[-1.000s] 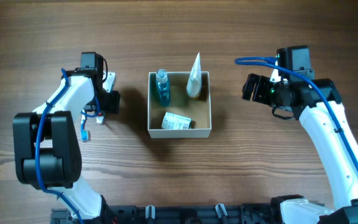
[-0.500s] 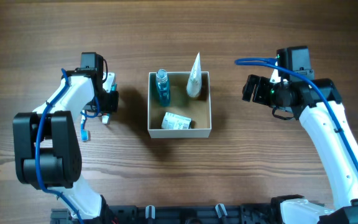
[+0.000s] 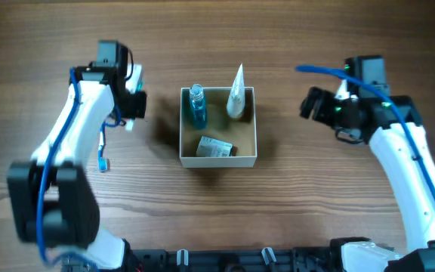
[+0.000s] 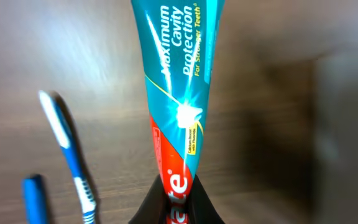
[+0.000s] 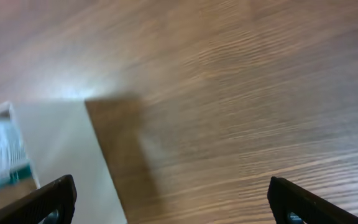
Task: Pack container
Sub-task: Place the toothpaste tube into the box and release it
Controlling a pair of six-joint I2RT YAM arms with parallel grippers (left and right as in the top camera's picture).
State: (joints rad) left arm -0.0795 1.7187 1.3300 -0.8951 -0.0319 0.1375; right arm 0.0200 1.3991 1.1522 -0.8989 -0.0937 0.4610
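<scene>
Clamping one toothpaste tube [image 4: 178, 74] around its middle between the fingers of the left gripper [image 4: 174, 205], with the tube's long axis running crosswise to the fingers, above the table [image 3: 316, 211]. Judging the far end to be clear of the wood.

Locating the container [image 3: 217, 161] to the right of the left gripper, near but apart, and slightly back toward the arm bases. Judging the coming move to be a carry to the right over the nearest white wall, then a lowering onto the bare tan floor.

Holding the right gripper [image 5: 173, 202] spread wide, with nothing between its fingers. Placing the container to its left, about as near as to the left gripper. Treating the left arm as the working arm, being the loaded one.

Counting:
- one container;
- three items inside: one blue bottle [image 3: 196, 106], one white tube [image 3: 236, 94] leaning with its tip past the far wall, one small packet [image 3: 215, 147] lying flat;
- one toothpaste tube in hand;
- one toothbrush [image 4: 67, 155] lying on the table, left of the held tube;
- one further blue piece [image 4: 35, 200] beside the toothbrush, cut off by the frame edge and not identifiable.
</scene>
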